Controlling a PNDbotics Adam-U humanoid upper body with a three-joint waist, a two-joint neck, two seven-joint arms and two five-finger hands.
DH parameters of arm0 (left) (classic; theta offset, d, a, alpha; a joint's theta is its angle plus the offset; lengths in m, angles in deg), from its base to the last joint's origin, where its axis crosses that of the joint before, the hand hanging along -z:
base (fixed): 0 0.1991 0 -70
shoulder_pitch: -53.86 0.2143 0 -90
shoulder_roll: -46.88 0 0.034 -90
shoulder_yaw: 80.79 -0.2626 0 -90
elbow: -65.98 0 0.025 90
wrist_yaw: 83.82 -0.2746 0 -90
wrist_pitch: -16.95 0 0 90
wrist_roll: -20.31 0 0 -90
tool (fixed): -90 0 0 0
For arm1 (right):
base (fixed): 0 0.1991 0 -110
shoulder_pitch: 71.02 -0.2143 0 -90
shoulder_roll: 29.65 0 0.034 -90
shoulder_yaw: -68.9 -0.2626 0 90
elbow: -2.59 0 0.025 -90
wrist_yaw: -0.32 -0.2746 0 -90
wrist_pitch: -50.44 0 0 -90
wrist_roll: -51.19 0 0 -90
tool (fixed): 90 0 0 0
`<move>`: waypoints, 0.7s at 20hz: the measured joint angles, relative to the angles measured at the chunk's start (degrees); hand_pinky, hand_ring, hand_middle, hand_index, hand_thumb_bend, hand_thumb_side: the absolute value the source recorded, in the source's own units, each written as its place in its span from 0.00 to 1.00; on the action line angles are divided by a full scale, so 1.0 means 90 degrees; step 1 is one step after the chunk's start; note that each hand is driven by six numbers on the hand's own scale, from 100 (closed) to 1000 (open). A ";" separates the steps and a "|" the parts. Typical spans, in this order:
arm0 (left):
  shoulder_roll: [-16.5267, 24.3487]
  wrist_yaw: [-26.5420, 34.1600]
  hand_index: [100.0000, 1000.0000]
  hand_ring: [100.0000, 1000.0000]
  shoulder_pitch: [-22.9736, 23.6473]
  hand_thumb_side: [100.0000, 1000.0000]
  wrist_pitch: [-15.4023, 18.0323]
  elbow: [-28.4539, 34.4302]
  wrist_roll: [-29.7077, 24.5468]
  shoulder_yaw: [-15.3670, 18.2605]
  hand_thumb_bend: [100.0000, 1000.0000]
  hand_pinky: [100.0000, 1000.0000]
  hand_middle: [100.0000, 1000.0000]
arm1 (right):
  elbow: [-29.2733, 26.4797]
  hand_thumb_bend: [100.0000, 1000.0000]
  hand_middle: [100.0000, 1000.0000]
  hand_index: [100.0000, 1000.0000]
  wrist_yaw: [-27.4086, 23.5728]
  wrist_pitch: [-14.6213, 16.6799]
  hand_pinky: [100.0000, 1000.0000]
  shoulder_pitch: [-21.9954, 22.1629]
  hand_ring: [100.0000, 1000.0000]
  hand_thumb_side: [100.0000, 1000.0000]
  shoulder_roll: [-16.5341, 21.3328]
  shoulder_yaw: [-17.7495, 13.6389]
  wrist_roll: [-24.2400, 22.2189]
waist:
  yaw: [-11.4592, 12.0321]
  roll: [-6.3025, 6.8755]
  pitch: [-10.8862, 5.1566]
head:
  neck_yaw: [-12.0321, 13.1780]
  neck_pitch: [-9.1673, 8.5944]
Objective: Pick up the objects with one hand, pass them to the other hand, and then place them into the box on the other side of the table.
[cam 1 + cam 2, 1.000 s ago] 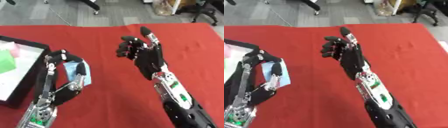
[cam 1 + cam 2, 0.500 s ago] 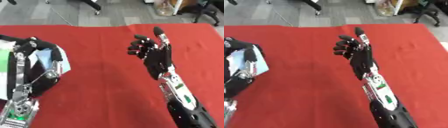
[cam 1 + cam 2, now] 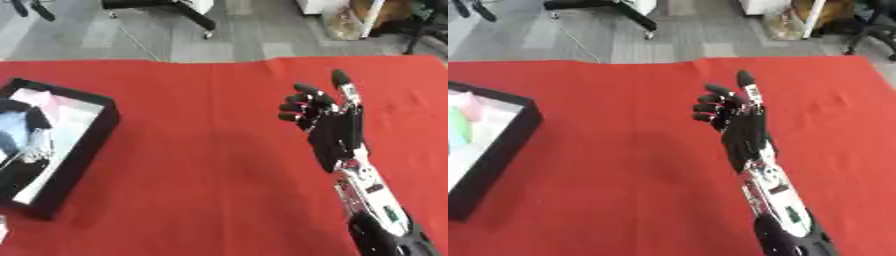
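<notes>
The right robot hand [image 3: 325, 125] is raised over the red cloth-covered bench [image 3: 201, 150], palm side turned toward the left, empty — one finger stretched up, the others half bent, nothing between them. Its black and silver forearm [image 3: 372, 210] comes up from the lower right corner.

At the left edge sits the black-walled open box with a white floor [image 3: 83, 145], lying askew on the red cloth. In the left eye view the left robot hand [image 3: 26, 142] hangs above the box over its white floor, with a pale blue object [image 3: 16, 131] against its fingers; whether the fingers are curled round it cannot be told, as the hand is blurred and cut by the frame edge. In the right eye view a green object [image 3: 457, 126] and a pale pink object [image 3: 470, 106] lie in the box — both near its far left part.
</notes>
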 measured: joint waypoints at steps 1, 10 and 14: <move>0.0128 -0.0037 0.47 0.28 0.0046 0.00 -0.0104 -0.0166 -0.0060 0.0138 0.07 0.44 0.21 | 0.0010 0.26 0.54 0.72 0.0000 0.0004 0.64 0.0001 0.60 1.00 0.0000 0.0000 0.0003 | -0.0021 0.0003 0.0000 | 0.0016 -0.0027; 0.0673 -0.0070 0.88 0.78 -0.0728 0.72 -0.1015 -0.1637 -0.0905 -0.0243 0.15 0.80 0.78 | 0.0022 0.24 0.54 0.72 0.0001 0.0006 0.64 0.0003 0.60 1.00 -0.0006 0.0041 -0.0047 | -0.0167 0.0001 0.0000 | 0.0039 -0.0169; 0.0677 -0.0368 0.93 0.85 -0.1046 0.83 -0.1246 -0.2016 -0.1311 -0.0549 0.15 0.84 0.86 | 0.0044 0.24 0.54 0.72 0.0023 0.0015 0.64 0.0006 0.60 1.00 -0.0011 0.0042 -0.0063 | -0.0177 0.0001 0.0000 | 0.0015 -0.0202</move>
